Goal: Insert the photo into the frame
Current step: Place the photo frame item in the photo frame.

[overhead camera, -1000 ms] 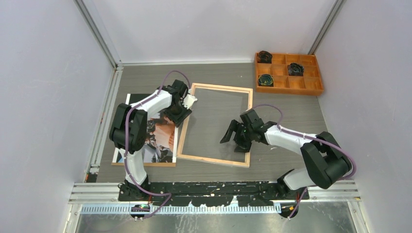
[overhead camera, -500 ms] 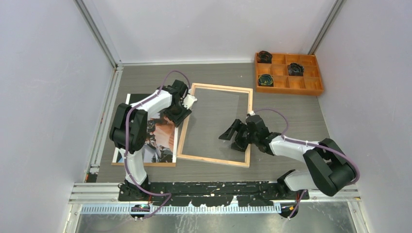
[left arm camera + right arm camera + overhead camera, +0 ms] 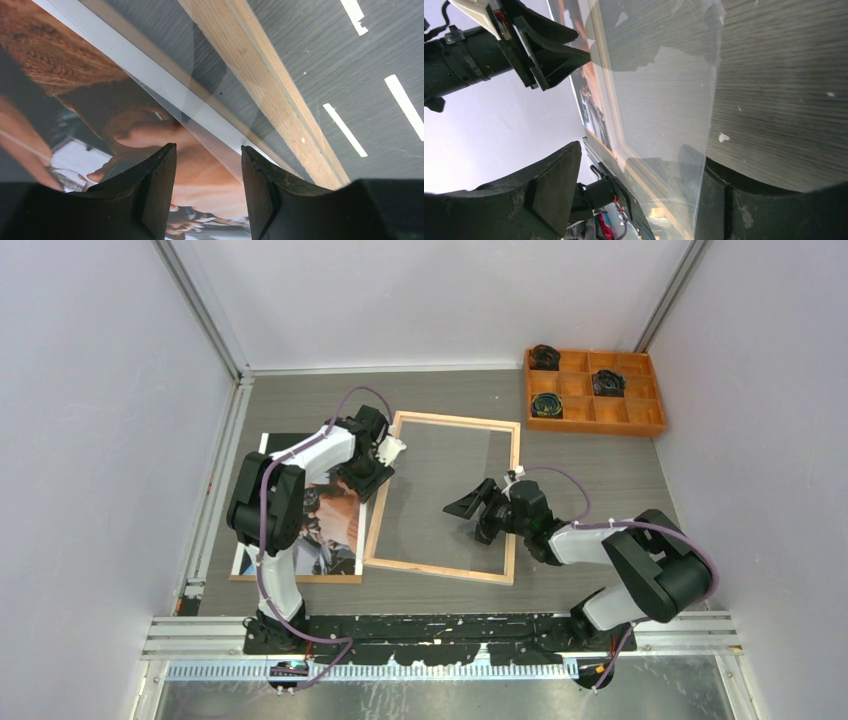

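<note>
While clear sheet (image 3: 664, 100) overlies frame (image 3: 441, 568), photo (image 3: 330, 530) lies beside

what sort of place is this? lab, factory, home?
Most likely a lab robot test cell. Plain pale walls on aluminium corner posts box in a grey wood-grain table. A white-and-black left arm and right arm are bolted at its near edge. An orange compartment tray sits at the back.

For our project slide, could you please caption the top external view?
Thin light-wood rectangular frame, dark orange-brown paper photo beside it; left gripper at its left rail, right gripper open over its interior.
</note>
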Robot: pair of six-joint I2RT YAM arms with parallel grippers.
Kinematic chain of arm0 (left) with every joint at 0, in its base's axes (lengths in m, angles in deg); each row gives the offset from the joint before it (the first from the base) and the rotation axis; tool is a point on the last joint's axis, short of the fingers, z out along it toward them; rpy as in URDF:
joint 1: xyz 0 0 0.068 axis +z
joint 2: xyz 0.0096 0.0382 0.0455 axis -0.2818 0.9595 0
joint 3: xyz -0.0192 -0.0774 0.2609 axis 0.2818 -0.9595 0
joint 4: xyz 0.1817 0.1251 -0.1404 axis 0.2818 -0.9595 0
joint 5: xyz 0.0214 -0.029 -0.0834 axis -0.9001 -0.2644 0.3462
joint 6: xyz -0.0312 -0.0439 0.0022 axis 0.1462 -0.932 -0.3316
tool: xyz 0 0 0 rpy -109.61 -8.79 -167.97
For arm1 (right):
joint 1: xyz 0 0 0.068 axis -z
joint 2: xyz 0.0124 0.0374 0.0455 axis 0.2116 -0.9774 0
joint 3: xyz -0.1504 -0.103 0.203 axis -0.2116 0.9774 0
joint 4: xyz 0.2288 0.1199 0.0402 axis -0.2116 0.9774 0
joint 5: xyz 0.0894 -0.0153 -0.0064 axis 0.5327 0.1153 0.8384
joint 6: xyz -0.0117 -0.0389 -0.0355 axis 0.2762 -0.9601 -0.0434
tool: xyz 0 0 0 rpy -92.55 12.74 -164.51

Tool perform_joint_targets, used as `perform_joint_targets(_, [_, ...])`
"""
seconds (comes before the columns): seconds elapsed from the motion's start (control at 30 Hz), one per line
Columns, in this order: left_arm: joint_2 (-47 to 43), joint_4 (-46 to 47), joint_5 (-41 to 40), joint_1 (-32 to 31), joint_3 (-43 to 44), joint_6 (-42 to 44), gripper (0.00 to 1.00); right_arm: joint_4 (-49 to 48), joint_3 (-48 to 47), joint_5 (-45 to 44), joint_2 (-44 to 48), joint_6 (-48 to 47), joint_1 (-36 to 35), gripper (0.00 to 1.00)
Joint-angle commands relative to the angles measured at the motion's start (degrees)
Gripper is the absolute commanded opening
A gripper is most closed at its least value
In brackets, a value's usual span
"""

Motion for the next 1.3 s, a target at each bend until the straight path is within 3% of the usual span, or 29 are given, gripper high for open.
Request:
perform_joint_targets(0.0, [0.5, -0.5, 0.7, -0.4, 0.9, 0.9, 0.52, -12.5, 0.4, 1.5, -2.6, 3.8, -0.1, 0.75])
perform_joint_targets(0.13, [0.6, -0.5, 0.8, -0.4, 0.9, 1.0, 0.52, -12.4, -0.2, 0.7, -3.1, 3.4, -0.2, 0.69])
perform_joint_targets(0.23, [0.6, -0.6, 0.8, -0.4, 1.0, 1.1, 0.52, -7.3, -1.2, -1.0, -1.1, 0.6, -0.2, 0.57])
perform_joint_targets(0.53, [-1.9, -3.0, 0.8, 0.6, 5.1, 1.2, 0.61, 23.6, -8.0, -11.7, 12.5, -14.6, 0.2, 0.21])
perform_joint_targets(0.9, [-1.2, -4.0, -2.2, 3.6, 10.3, -0.6, 0.69, 38.4, -12.7, -13.5, 13.5, -23.9, 1.5, 0.15])
perform_joint_targets(1.27, [0.1, -4.1, -1.7, 3.9, 10.2, -1.1, 0.69, 41.0, -12.5, -15.4, 16.6, -27.4, 3.8, 0.14])
